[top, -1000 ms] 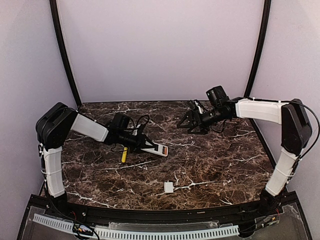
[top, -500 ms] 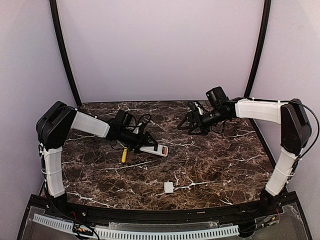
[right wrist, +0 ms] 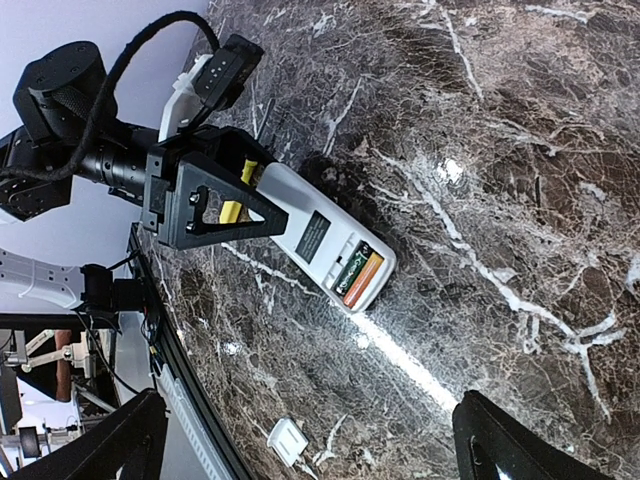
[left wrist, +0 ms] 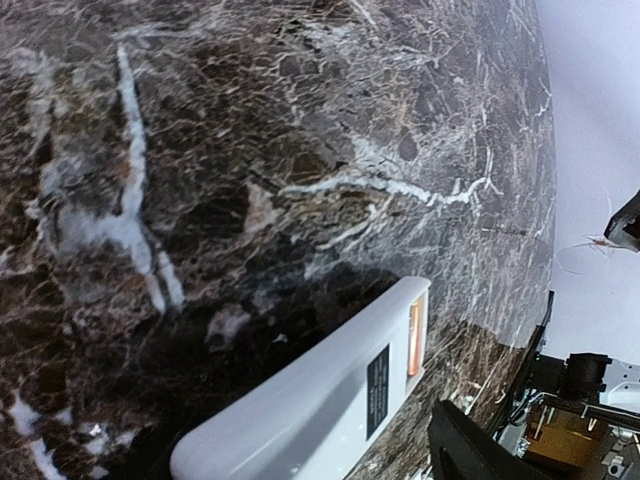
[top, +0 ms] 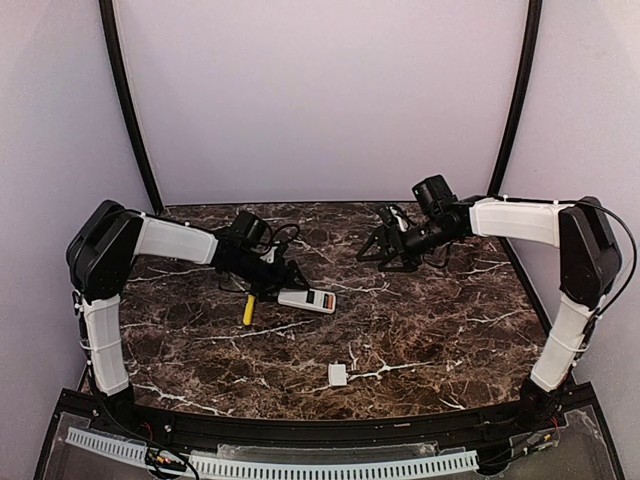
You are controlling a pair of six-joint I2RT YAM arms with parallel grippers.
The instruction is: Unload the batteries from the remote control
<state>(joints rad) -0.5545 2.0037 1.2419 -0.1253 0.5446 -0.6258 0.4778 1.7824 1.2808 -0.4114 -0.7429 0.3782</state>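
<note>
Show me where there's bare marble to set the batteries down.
Widest bare patch: the right front, bordered by the white cover piece, the right arm's base and the near edge. Also open: the middle strip between the remote control and the right pincer. Crowded: left-centre, where the left pincer, remote and yellow-handled screwdriver bunch together.

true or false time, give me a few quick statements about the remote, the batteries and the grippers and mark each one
1. Both batteries sit in the open compartment of the remote control. True.
2. The right gripper is holding a battery. False: it is open and empty, well apart from the remote control.
3. The white cover piece lies on top of the remote control. False: it lies by itself on the table, nearer the arm bases.
4. The yellow-handled screwdriver lies close beside the left gripper. True.
</note>
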